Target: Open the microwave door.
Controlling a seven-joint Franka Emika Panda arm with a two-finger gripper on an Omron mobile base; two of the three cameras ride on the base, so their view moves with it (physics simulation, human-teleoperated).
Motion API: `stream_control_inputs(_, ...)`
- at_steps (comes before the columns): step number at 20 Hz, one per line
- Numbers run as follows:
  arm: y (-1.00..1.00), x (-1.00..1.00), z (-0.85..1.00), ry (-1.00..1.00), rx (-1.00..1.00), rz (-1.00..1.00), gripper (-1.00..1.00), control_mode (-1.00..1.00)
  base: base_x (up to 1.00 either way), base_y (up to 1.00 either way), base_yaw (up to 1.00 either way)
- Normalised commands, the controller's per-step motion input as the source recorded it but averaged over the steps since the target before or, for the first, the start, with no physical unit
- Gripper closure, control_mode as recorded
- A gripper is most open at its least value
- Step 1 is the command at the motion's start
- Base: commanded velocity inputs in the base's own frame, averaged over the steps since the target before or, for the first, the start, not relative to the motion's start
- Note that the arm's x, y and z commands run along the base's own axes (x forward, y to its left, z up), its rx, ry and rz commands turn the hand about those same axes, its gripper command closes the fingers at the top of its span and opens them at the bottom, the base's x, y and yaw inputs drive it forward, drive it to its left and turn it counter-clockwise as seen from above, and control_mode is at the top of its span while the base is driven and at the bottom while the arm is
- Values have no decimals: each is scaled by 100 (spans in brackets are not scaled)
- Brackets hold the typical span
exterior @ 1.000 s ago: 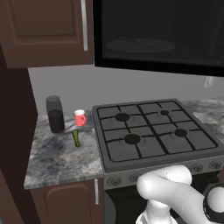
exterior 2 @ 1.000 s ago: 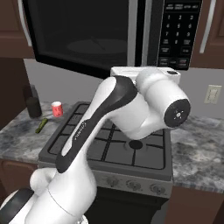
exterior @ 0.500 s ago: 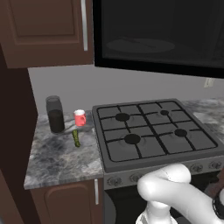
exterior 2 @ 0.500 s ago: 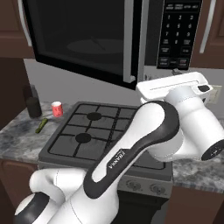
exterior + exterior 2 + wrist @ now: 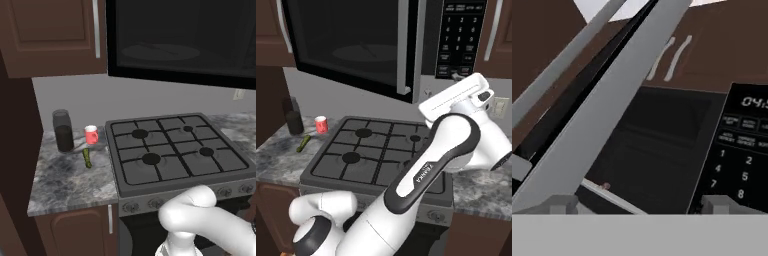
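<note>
The microwave [image 5: 456, 35] hangs above the stove, its keypad [image 5: 742, 165] on the right. The microwave door [image 5: 346, 50] stands ajar, swung out on its left hinge, and its silver bar handle [image 5: 403, 45] sits clear of the box. Through the glass [image 5: 175, 40] the round turntable plate [image 5: 160, 51] shows faintly. In the hand view the door edge [image 5: 617, 100] and handle [image 5: 562, 65] run diagonally, with the dark cavity [image 5: 657, 150] behind. My gripper [image 5: 456, 77] [image 5: 642, 205] is just right of the handle, below the keypad. It is open, its fingertips far apart with nothing between them.
A black gas stove [image 5: 175, 150] lies below the microwave. On the left counter stand a dark jar [image 5: 63, 131], a red mug [image 5: 91, 134] and a green pickle [image 5: 87, 157]. A brown cabinet [image 5: 50, 35] hangs at upper left. A wall outlet [image 5: 501, 106] is behind my arm.
My arm has swung right, from over the stove to beside the keypad. The door's handle edge has come out a little further from the box.
</note>
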Motion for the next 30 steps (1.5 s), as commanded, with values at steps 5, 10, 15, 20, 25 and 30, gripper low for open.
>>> stream_control_inputs(5,-14,75,0,-9,-16,0,-100,-100,0,0,0)
stream_control_inputs(10,-13,47,11,-1,-6,0,-100,-100,0,0,0)
stream_control_inputs(15,9,-3,32,-13,-9,12,-100,-100,0,0,0)
stream_control_inputs(20,66,-9,15,-9,-22,19,-100,-100,0,0,0)
stream_control_inputs(25,76,-54,0,-14,-22,34,-100,-100,0,0,0)
stream_control_inputs(30,68,-95,5,-12,-18,38,-100,-100,0,0,0)
